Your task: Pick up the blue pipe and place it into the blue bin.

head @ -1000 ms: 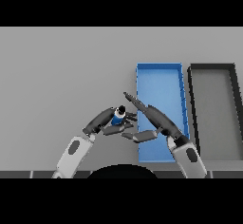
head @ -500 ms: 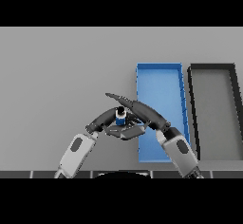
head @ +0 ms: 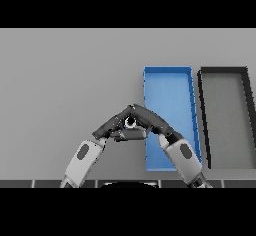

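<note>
- You have the grey table point(head: 65, 80) filling the head view, and on its right side two long trays lie side by side, near each other but not touching.
- You see the dark grey bin point(head: 224, 120) at the far right, its floor bare.
- You find the blue bin point(head: 170, 95) just left of it; the right forearm crosses over its lower right corner.
- You can follow both arms rising from the lower edge and meeting in a peak just left of the blue bin's left wall.
- Your right hand point(head: 150, 120) slants up and to the left, its fingers laid out long over the top of the pipe; you cannot tell whether they curl round it.
- Your left hand point(head: 114, 125) slants up to the right, fingers meeting the right hand's at the peak; its grip is likewise unclear.
- You spot the blue pipe point(head: 131, 123) between the two hands, only its pale round end and a bit of blue showing, outside the bin.
</note>
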Robot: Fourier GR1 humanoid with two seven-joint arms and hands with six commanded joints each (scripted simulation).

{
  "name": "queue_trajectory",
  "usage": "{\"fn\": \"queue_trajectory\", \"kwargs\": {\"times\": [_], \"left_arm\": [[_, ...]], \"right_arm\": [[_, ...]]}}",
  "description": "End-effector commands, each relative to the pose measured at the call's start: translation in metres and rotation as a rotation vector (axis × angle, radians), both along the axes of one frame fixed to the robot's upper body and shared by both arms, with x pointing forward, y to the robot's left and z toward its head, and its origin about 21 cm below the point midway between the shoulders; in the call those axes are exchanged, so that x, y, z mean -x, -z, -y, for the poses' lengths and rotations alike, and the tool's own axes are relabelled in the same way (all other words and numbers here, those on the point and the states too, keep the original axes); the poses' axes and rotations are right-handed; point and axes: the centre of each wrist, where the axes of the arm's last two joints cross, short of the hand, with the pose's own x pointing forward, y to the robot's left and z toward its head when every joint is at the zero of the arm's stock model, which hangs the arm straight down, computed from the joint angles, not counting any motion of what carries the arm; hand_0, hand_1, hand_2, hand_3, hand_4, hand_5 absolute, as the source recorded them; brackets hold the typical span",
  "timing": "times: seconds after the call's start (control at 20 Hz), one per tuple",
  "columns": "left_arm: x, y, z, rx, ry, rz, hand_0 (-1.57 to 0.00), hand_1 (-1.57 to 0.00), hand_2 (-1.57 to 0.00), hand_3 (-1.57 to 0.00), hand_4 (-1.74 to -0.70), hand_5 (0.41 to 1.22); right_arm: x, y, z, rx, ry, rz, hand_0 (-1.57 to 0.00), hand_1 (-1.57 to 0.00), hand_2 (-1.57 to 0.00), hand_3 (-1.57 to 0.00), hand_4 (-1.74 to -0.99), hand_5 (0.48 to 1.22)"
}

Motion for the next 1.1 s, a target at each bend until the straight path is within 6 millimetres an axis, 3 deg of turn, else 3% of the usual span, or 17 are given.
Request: {"fn": "queue_trajectory", "kwargs": {"times": [0.0, 0.15, 0.4, 0.45, 0.5, 0.6, 0.7, 0.85, 1.05], "left_arm": [[-0.002, 0.000, 0.001, 0.004, 0.003, 0.010, -1.57, -1.57, -1.55, -1.37, -1.72, 1.221], [0.001, 0.001, -0.002, 0.009, 0.000, 0.028, -1.57, -1.57, -1.55, -1.42, -1.73, 1.221], [0.000, 0.003, 0.001, 0.026, -0.006, 0.038, -1.57, -1.57, -1.56, -1.43, -1.73, 1.221], [-0.002, 0.002, 0.000, 0.026, -0.002, 0.050, -1.57, -1.57, -1.57, -1.26, -1.73, 1.221], [-0.002, 0.000, -0.002, 0.010, -0.009, 0.058, -1.45, -1.37, -1.34, -1.05, -1.63, 1.221], [-0.001, 0.001, -0.004, -0.040, 0.004, 0.063, -0.94, -0.88, -0.85, -0.67, -1.41, 1.221], [-0.004, 0.001, -0.005, -0.072, 0.035, 0.057, -0.60, -0.56, -0.55, -0.43, -1.25, 1.221], [-0.005, 0.001, -0.006, -0.109, 0.045, 0.031, -0.31, -0.29, -0.28, -0.22, -1.09, 0.984], [-0.006, 0.003, -0.010, -0.167, 0.020, -0.014, -0.13, -0.12, -0.11, -0.09, -0.99, 0.729]], "right_arm": [[0.002, -0.002, 0.001, 0.013, 0.004, 0.025, -1.41, -1.42, -1.42, -1.35, -1.474, 0.996], [0.005, 0.000, -0.002, 0.008, -0.009, 0.041, -1.49, -1.49, -1.49, -1.46, -1.485, 1.106], [0.009, 0.001, -0.006, -0.052, 0.010, -0.052, -1.54, -1.55, -1.55, -1.53, -1.494, 1.183], [0.011, 0.002, -0.004, -0.066, 0.014, -0.044, -1.55, -1.55, -1.55, -1.54, -1.495, 1.191], [0.009, 0.002, -0.005, -0.070, 0.024, -0.028, -1.55, -1.55, -1.55, -1.55, -1.496, 1.197], [0.009, 0.002, -0.008, -0.070, 0.033, -0.036, -1.56, -1.56, -1.56, -1.56, -1.497, 1.206], [0.008, 0.002, -0.008, -0.056, 0.046, -0.037, -1.56, -1.56, -1.56, -1.56, -1.498, 1.211], [0.010, 0.000, -0.007, -0.065, 0.045, -0.029, -1.57, -1.57, -1.57, -1.57, -1.498, 1.216], [0.008, -0.003, -0.011, -0.084, 0.051, 0.002, -1.57, -1.57, -1.57, -1.57, -1.499, 1.219]]}}
